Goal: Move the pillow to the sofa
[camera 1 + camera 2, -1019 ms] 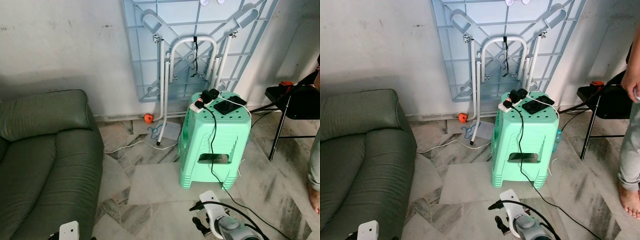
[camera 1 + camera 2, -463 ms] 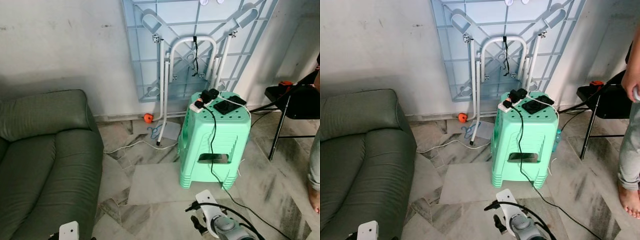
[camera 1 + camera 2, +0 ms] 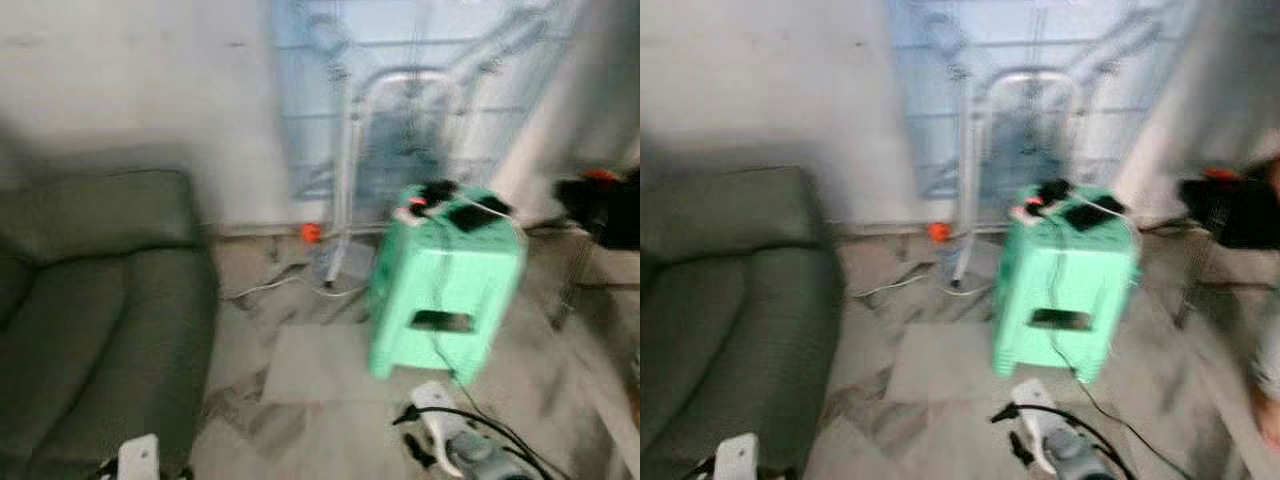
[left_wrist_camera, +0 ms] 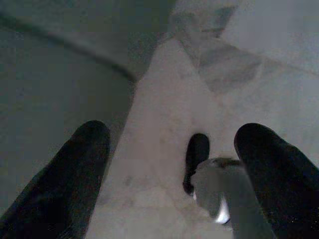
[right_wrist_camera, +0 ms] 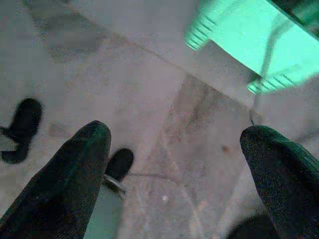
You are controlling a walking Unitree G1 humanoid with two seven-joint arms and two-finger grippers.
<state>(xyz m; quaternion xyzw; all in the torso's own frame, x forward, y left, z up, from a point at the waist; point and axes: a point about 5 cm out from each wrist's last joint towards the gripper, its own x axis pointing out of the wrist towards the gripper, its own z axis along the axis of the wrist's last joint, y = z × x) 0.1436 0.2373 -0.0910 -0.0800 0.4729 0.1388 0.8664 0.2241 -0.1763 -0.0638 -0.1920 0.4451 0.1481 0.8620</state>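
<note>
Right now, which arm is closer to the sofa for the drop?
Left. The left gripper hangs open right beside the green sofa; the right gripper, also open, hangs over bare floor near the green stool. Neither holds a pillow yet.

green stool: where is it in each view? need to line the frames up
Left eye view: green stool right of centre, blurred, beside the sofa.
Right eye view: the stool right of centre.
Left wrist view: not in it; sofa edge and floor beyond the open left gripper.
Right wrist view: stool's lower part beyond the open right gripper.
Shared landmark: the black cable running down the stool.
</note>
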